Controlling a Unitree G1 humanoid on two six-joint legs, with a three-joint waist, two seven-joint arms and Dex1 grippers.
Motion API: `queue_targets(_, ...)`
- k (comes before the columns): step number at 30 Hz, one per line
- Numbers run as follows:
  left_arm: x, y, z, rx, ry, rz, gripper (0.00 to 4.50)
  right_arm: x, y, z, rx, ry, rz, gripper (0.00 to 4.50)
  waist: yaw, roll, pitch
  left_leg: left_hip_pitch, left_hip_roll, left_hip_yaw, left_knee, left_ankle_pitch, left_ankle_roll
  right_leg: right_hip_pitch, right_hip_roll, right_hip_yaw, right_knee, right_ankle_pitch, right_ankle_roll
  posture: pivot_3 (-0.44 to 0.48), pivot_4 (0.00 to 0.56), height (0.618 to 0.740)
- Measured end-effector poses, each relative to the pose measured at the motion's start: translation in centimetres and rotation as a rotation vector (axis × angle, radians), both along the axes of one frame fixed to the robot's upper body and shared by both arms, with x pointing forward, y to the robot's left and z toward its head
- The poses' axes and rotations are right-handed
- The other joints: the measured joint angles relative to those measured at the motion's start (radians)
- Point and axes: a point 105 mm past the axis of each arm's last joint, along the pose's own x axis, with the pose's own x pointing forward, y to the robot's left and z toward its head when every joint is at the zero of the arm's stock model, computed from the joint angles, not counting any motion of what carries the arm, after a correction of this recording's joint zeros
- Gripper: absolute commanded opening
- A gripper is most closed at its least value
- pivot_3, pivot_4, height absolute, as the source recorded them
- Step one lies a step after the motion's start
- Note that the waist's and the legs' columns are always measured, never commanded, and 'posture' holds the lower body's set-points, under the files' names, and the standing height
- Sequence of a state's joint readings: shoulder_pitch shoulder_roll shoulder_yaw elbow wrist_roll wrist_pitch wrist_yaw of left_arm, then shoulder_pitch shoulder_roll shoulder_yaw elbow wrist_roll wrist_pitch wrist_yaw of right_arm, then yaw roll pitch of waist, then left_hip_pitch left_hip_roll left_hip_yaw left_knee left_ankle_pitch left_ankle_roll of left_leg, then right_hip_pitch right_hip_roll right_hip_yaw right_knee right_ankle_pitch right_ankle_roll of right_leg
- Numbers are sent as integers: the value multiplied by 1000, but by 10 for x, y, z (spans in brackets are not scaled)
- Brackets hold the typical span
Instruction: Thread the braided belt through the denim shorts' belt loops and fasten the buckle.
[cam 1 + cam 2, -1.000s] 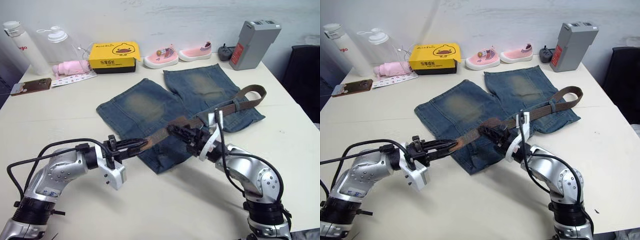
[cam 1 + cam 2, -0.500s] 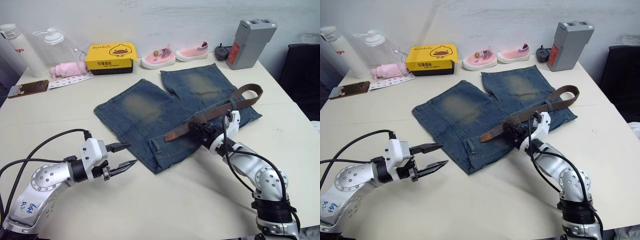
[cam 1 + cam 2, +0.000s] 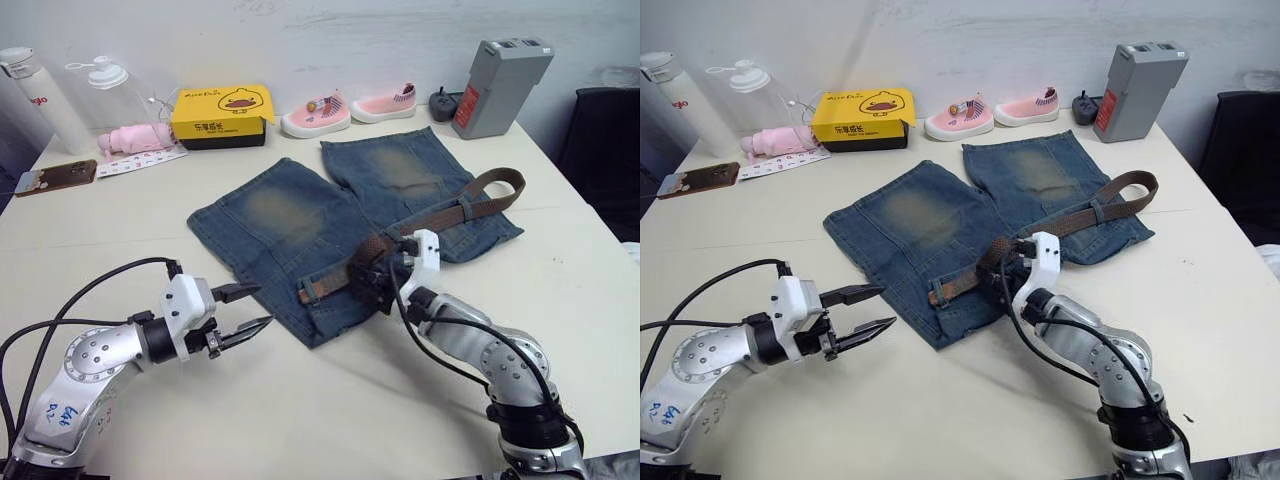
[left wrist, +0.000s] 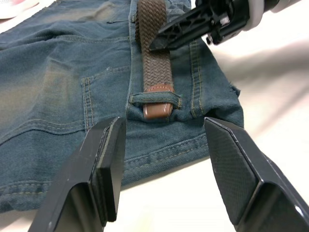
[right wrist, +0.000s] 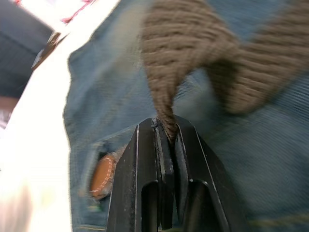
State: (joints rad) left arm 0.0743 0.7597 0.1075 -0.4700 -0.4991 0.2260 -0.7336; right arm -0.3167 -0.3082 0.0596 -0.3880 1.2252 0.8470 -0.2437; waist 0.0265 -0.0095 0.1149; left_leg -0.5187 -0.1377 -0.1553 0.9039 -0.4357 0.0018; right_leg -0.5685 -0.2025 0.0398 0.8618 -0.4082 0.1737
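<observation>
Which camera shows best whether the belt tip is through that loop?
Left wrist view: the tip pokes out under the loop, close up and unblocked. Both eye views show the tip small, loop unclear. In the right wrist view it is blurred.

cream table (image 3: pixel 330 420), whitewashed wall (image 3: pixel 330 40)
</observation>
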Motion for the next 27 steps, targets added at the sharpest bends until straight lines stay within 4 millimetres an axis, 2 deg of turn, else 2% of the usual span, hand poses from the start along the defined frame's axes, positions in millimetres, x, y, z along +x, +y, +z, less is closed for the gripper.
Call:
queue_targets(3, 1, -4, 2, 33, -48, -20, 2857, -2, 12, 3, -3, -10, 33, 0, 0, 0, 0, 0, 0, 0, 0, 0, -1, 0, 0, 0, 0, 0, 0, 0, 150, 636)
queue_targets(5, 6, -5, -9, 190, -167, -47, 2857, -6, 22, -3, -33, 6, 72, 0, 1, 0, 0, -1, 0, 1, 0, 1, -1, 0, -2, 1, 0, 0, 0, 0, 150, 636)
queue_targets(6, 6, -5, -10, 197, -170, -49, 2857, -6, 22, -4, -36, 7, 75, 0, 0, 0, 0, -1, 0, 1, 0, 1, -1, -1, -1, 1, 0, 0, 0, 0, 150, 636)
queue_targets(9, 14, -7, -19, 372, -337, -106, 2857, -9, 26, -9, -54, 30, 93, 0, 4, 0, 0, -1, 0, 1, 1, 1, -1, 0, -1, 0, 0, 0, 0, 0, 150, 636)
queue_targets(12, 19, -10, -26, 476, -457, -150, 2857, -10, 28, -12, -66, 46, 103, 0, 2, 0, 0, -1, 0, 1, 1, 1, -1, -1, 0, -1, 1, 0, 0, 0, 150, 636)
queue_targets(19, 26, -18, -33, 548, -612, -202, 2857, -9, 24, -13, -69, 61, 91, 0, 4, -1, -1, 0, -2, 0, 1, 1, -2, 0, 0, -4, 1, 0, 1, 0, 150, 636)
queue_targets(20, 27, -19, -34, 547, -622, -204, 2322, -8, 24, -13, -69, 62, 87, 0, 4, -1, -1, 1, -2, 0, 1, 1, -1, 0, 0, -4, 1, 0, 1, 0, 150, 636)
queue_targets(21, 27, -19, -36, 548, -623, -209, 2076, -8, 24, -14, -69, 63, 85, 0, 4, -1, -1, 1, -2, 0, 1, 1, -1, 1, 0, -4, 1, 0, 1, 0, 150, 636)
queue_targets(22, 26, -20, -37, 549, -623, -217, 1648, -8, 24, -14, -70, 63, 83, 0, 4, -1, -1, 1, -2, 0, 1, 1, -1, 1, 0, -4, 1, 0, 1, 0, 150, 636)
queue_targets(25, 27, -24, -35, 553, -654, -229, 207, -8, 24, -15, -72, 70, 85, 0, 4, -1, -1, 1, -3, 0, 1, 1, -1, 1, 0, -4, 1, 1, 1, 0, 150, 636)
queue_targets(27, 28, -25, -31, 559, -679, -228, 45, -10, 27, -16, -71, 76, 96, 0, 2, 0, -1, 2, -3, 0, 0, 1, -1, 1, 0, -4, 1, 1, 1, 0, 150, 636)
